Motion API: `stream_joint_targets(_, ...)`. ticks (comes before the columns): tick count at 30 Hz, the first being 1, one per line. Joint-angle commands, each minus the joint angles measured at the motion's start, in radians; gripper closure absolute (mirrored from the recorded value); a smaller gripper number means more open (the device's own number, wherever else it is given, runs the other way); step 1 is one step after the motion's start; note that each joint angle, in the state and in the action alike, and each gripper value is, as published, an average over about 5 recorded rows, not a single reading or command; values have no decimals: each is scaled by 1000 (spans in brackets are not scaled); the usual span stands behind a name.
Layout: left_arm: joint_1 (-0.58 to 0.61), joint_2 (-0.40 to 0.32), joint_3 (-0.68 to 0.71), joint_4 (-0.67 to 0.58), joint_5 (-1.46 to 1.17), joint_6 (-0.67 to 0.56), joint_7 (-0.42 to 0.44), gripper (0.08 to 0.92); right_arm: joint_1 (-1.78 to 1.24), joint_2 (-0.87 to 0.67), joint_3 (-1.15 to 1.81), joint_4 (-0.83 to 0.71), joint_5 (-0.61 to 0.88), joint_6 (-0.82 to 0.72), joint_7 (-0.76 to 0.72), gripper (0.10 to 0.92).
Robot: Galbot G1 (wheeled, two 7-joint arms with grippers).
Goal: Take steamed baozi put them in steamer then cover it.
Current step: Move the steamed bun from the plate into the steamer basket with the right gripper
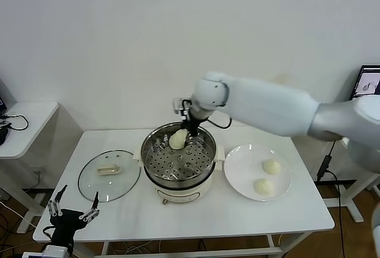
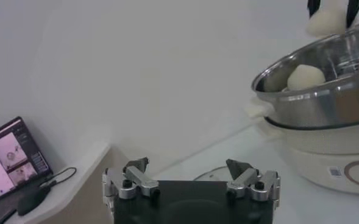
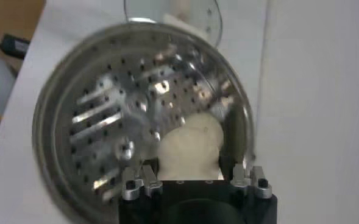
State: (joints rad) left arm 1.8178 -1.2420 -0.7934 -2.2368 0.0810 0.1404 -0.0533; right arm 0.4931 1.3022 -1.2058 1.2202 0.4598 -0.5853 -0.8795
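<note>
The steel steamer (image 1: 178, 162) stands mid-table on its white base. My right gripper (image 1: 180, 141) hangs over the back half of its tray, shut on one steamed baozi (image 1: 177, 139). In the right wrist view that baozi (image 3: 188, 152) fills the gap between the fingers, above the perforated tray (image 3: 124, 115). The left wrist view shows another baozi (image 2: 306, 78) lying inside the steamer (image 2: 325, 103), and the held one (image 2: 325, 21) above it. Two more baozi (image 1: 272, 166) (image 1: 263, 187) rest on a white plate (image 1: 237, 172). The glass cover (image 1: 110, 175) lies flat to the steamer's left. My left gripper (image 1: 74, 213) waits open at the front left corner.
A small side table (image 1: 27, 121) with cables stands far left, and a screen (image 1: 369, 81) sits at the far right edge. The front strip of the white table (image 1: 196, 219) is bare.
</note>
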Motion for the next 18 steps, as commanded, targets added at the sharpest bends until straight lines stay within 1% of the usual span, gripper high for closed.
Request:
stream_joint_targets(1, -1, 1, -2, -3, 0, 1, 1, 177, -89, 134, 9, -89, 34, -64, 42, 406)
stream_joint_targets(10, -5, -1, 2, -5, 0, 1, 1, 177, -131, 189, 32, -174, 17, -89, 70, 406)
stream_joint_targets(18, -6, 2, 2, -4, 0, 1, 1, 177, -142, 206, 43, -212, 8, -88, 74, 406)
